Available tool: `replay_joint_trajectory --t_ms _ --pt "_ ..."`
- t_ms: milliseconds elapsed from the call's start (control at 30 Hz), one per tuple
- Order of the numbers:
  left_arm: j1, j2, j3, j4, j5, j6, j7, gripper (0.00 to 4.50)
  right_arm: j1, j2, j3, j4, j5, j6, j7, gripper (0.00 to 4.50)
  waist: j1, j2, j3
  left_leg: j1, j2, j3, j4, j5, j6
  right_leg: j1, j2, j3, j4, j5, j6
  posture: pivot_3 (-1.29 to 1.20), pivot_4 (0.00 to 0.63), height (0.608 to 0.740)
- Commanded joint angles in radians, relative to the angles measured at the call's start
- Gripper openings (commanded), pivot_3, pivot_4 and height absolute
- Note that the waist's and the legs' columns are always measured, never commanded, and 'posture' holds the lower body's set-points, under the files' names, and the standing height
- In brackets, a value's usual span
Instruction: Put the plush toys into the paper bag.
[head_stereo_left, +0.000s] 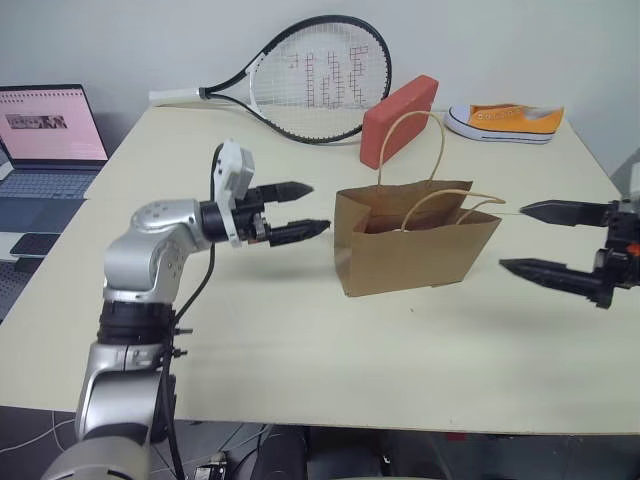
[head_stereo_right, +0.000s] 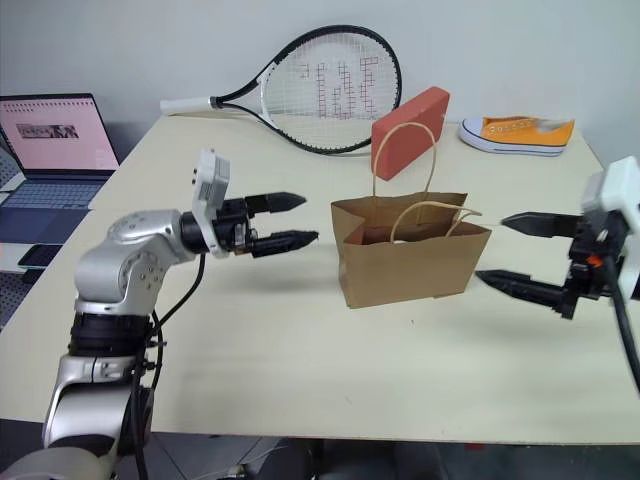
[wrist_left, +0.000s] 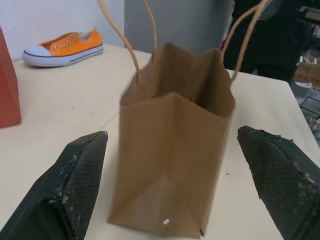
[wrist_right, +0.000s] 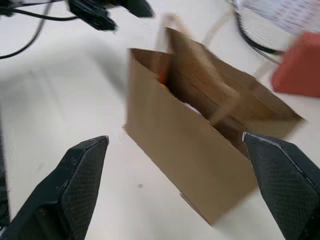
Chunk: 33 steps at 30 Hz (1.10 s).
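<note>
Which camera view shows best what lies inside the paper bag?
The right wrist view: it looks into the paper bag, where orange and white show. The eye views show only its dark mouth; the left wrist view shows its narrow end.

Left arm (head_stereo_left: 150, 262): silver-grey metal shells, rounded joint housings, black ribbed bands between segments, small dark screws on elbow cap. Black cable (head_stereo_left: 196, 285) loops along forearm. White boxy camera module (head_stereo_left: 232, 180) at wrist. Left gripper (head_stereo_left: 300, 208): two black tapered fingers, textured pads. Right gripper (head_stereo_right: 520, 253): same black fingers, white wrist block (head_stereo_right: 612, 200), small orange mark, black cable.
</note>
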Motion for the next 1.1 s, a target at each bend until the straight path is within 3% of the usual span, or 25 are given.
replay_joint_trajectory --t_ms 33,233,800,1100 --pt "0.029 -0.009 -0.027 -0.055 0.016 -0.059 0.027 4.44 -0.006 0.037 0.040 -0.075 0.032 -0.017 -0.062 4.50 0.002 0.000 0.000 0.000 -0.001 0.000 0.001 0.000 0.000 0.000 0.000 0.000 0.000 0.000 0.000 0.00 0.150 0.740" --pt "-0.022 -0.108 -0.027 0.079 0.045 -0.133 0.123 4.44 -0.014 0.063 0.108 -0.103 0.038 -0.025 -0.092 4.50 0.012 0.000 0.000 -0.001 -0.001 0.000 0.003 0.000 0.000 0.001 -0.001 0.000 0.000 0.000 0.000 0.00 0.150 0.740" --pt "-0.319 -0.170 -0.082 0.584 0.113 -0.305 -0.090 4.44 -0.012 0.039 0.081 -0.112 0.110 0.000 -0.116 4.50 0.012 0.000 0.000 -0.001 -0.001 0.000 0.003 0.000 0.000 0.001 0.000 0.000 0.000 0.000 0.000 0.00 0.150 0.740" --pt "-0.328 -0.177 -0.104 0.583 0.106 -0.265 -0.217 4.44 0.007 0.017 0.039 -0.115 0.181 0.022 -0.145 4.50 0.003 0.000 0.000 -0.001 -0.001 -0.001 0.001 0.000 0.000 0.000 0.000 -0.001 0.000 0.000 0.000 0.00 0.150 0.740"
